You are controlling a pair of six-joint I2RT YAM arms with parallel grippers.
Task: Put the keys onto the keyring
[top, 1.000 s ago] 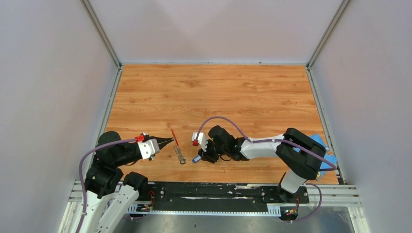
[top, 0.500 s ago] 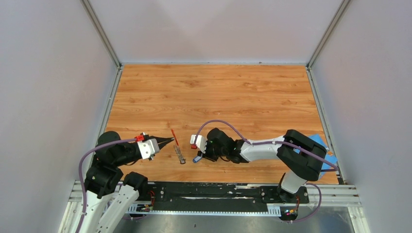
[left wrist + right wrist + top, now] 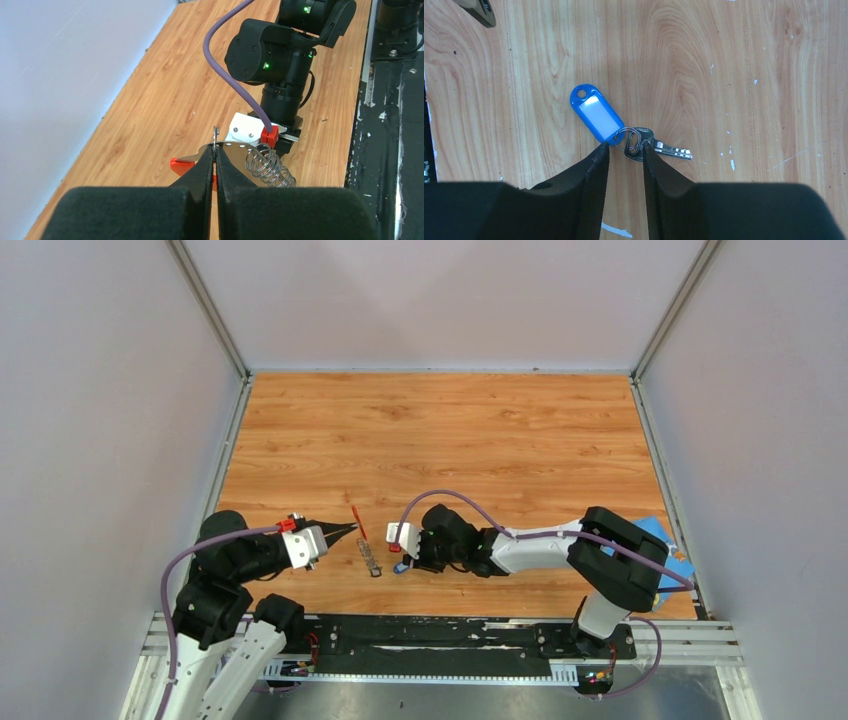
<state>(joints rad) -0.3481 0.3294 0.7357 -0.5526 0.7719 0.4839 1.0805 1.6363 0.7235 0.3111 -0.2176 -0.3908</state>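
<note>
**Item one, keyring**: we record a red loop carrying a holed metal plate and a wire coil. It sits toward the near-left corner of the desk. The left tool pinches its thin metal edge, fingers pressed together on it.

**Item two, keys**: we record a blue-and-white oval head and a dark-headed silvery key joined on a small ring. They are low at the desk's near edge, just beside the keyring. The right tool is narrowed onto them, its fingertips apart just above the small ring.

**Item three, blue cloth**: at the desk's right edge.
</note>
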